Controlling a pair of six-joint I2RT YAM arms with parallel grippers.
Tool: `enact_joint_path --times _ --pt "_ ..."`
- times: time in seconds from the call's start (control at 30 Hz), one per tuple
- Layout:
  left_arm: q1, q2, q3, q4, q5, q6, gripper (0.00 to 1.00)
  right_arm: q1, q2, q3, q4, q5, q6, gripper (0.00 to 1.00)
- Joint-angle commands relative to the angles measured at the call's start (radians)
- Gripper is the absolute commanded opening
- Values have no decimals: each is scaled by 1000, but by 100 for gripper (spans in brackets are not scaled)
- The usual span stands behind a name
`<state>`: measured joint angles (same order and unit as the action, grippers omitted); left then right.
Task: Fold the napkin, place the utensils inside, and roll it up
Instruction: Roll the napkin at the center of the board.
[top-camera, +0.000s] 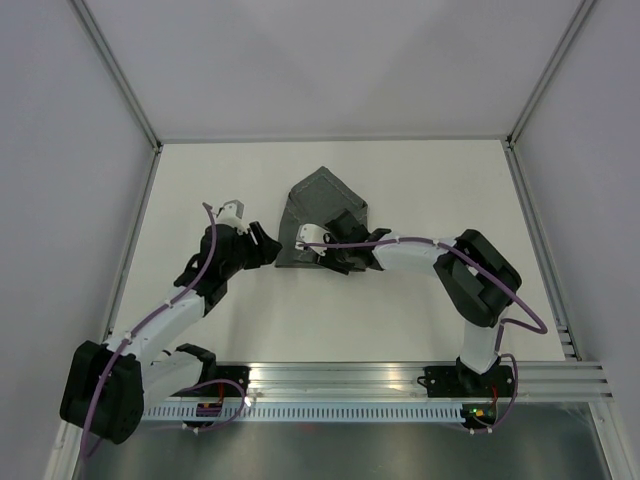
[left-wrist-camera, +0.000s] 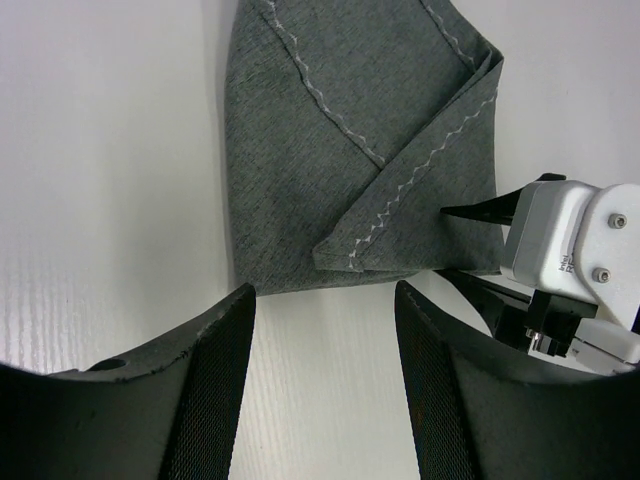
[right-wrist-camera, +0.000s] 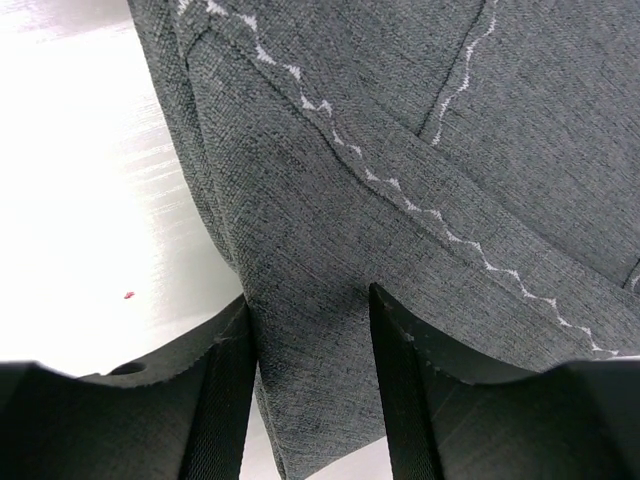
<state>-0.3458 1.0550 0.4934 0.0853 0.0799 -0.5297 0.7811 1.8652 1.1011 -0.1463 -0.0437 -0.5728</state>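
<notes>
Lab robot cell: white table, grey panel walls, aluminium rail.

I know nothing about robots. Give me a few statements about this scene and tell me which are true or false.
1. The napkin is folded, with layers overlapping. True.
2. Utensils lie on the napkin. False: no utensils show in any view.
3. The left tool grips the napkin. False: it is open, over the bare table, just short of the cloth's edge.
4. The right tool is over the napkin, with cloth showing between its fingers. True.
</notes>
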Motion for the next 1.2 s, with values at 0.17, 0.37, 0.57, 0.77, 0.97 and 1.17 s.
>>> enact_joint_path --times 0.17,0.37,0.57,0.77,0.97,1.17 --pt "-42 10 -30 148 -19 75 63 -5 64 22 -180 -84 -10 47" --pt "-56 7 -61 201 -26 103 63 -11 92 57 -246 -125 -10 40" --pt "-81 -10 -93 266 -6 148 63 -46 138 126 -360 -222 -12 32" --pt "-116 -15 -131 341 -8 214 64 -98 195 229 -516 -314 -27 31" --pt "-203 6 -122 383 -48 309 66 -132 242 301 -645 -361 -87 30" --pt "-292 56 -121 496 -75 436 66 -163 279 341 -749 -387 -142 28"
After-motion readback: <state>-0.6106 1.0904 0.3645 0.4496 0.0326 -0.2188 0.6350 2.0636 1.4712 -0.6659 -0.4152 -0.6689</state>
